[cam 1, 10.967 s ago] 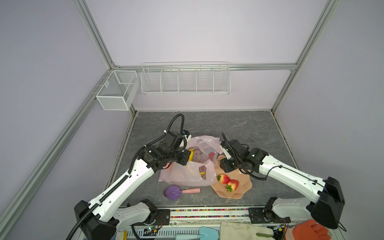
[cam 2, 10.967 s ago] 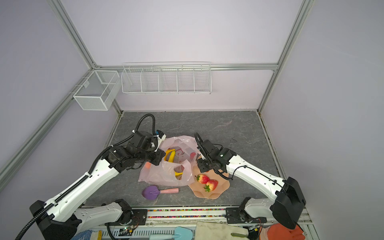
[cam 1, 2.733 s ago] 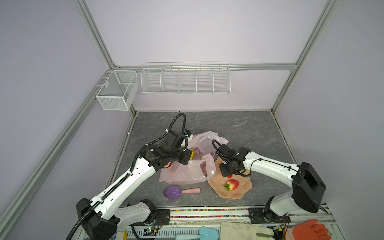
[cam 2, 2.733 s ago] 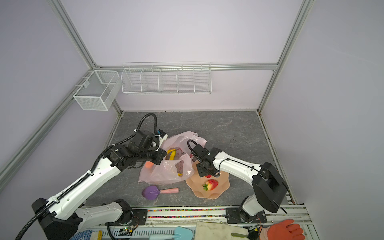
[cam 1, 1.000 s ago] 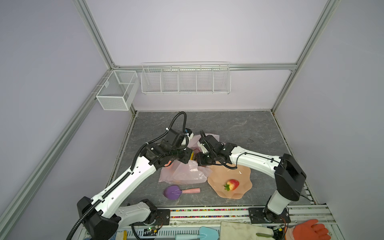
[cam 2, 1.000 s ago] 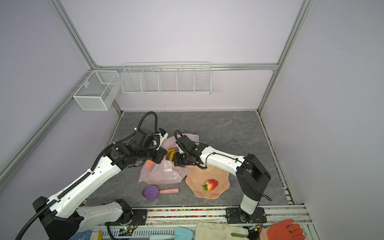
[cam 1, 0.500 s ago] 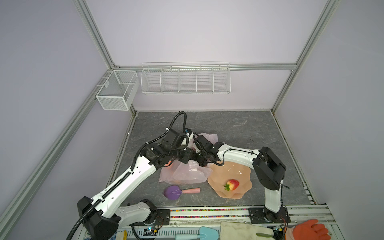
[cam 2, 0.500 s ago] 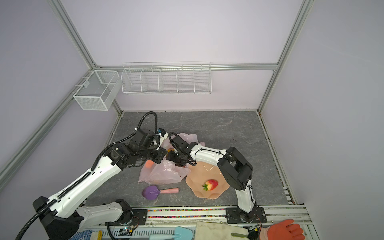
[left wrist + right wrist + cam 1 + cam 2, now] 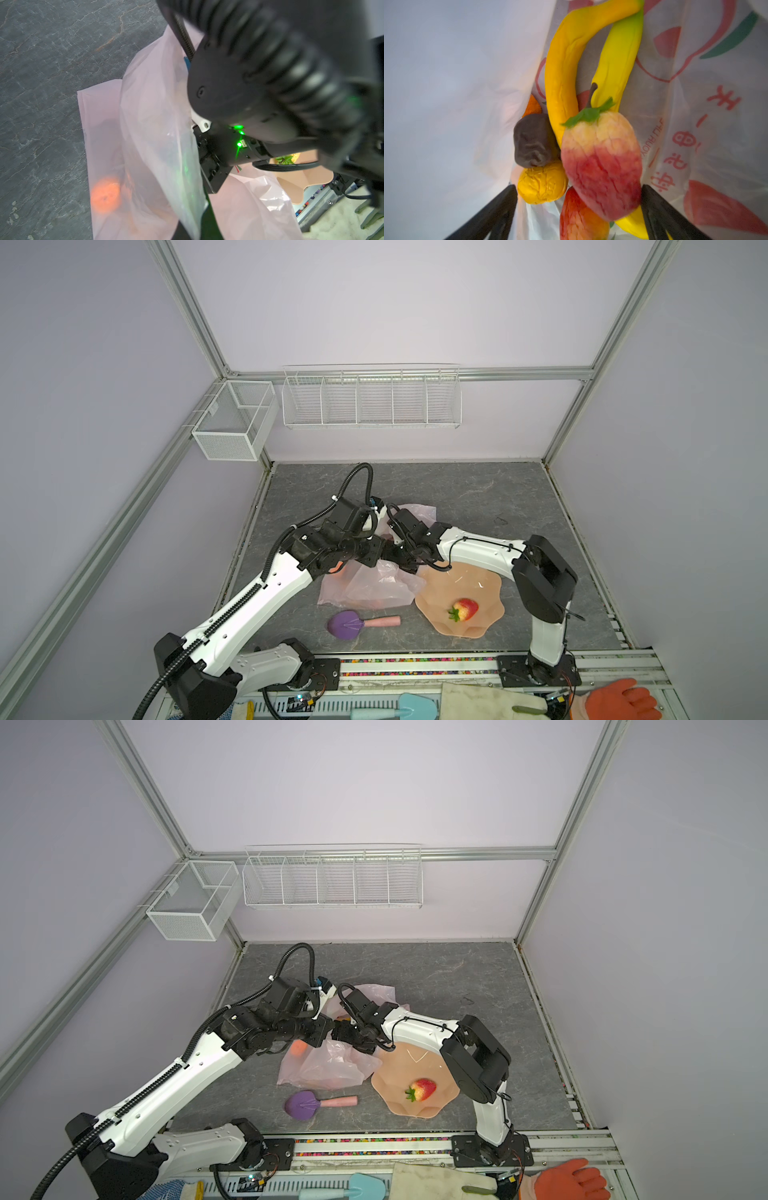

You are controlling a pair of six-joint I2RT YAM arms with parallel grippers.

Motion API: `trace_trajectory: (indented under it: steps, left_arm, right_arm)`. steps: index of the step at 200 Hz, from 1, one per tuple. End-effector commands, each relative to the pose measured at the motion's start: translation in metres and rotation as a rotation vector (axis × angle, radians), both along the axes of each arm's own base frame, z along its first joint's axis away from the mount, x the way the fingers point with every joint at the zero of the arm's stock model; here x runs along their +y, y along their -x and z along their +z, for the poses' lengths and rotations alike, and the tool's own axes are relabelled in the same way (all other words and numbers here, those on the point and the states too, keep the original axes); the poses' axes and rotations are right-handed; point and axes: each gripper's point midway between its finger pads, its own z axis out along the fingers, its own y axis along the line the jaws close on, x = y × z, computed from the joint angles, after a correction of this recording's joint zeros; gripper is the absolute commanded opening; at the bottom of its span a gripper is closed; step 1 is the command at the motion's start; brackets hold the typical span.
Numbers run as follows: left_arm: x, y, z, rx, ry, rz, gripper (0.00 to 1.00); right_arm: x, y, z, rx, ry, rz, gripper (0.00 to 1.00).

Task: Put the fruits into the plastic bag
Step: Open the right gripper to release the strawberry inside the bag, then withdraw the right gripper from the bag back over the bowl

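Status: pale pink translucent crinkly plastic bag lies mid-bench toward the front edge, mouth raised.

Inside, per the right wrist view: red-and-cream toy strawberry with green top on the pile of 2 yellow toy bananas, dark brown wrinkled piece and yellow-orange lumpy piece. Round orange shows through the film.

Right gripper is deep in the bag, fingers spread wide, 1 just grazing that strawberry, no clamp. Left gripper has its fingers together, apparently pinched on the bag rim and holding it up.

1 red strawberry remains in the peach wavy-edged bowl by the front edge.

Drop looks done. Back the right out straight along the mouth, fingers apart and slow, so the film doesn't snag or drag fruit out. Left should hold the rim high.
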Motion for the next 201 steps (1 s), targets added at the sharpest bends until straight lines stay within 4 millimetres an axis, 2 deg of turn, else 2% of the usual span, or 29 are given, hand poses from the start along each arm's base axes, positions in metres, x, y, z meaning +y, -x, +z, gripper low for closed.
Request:
trace_trajectory:
  steps: [1,49,135,201]
  left_arm:
    - [0.003,0.000,0.006,-0.027,0.002,0.003,0.00]
    - [0.001,0.001,0.003,-0.020,0.011,0.002,0.00]
    - [0.000,0.001,0.001,-0.014,0.012,0.000,0.00]
    - [-0.001,0.002,-0.001,-0.008,0.013,-0.004,0.00]
  right_arm:
    - [-0.020,0.005,0.022,-0.047,0.025,0.005,0.92]
    - [-0.051,0.011,0.031,-0.088,0.082,-0.008,0.90]
    - [-0.105,0.004,0.061,-0.216,0.198,-0.051,0.89]
    - [-0.154,0.007,0.062,-0.263,0.394,-0.081,0.89]
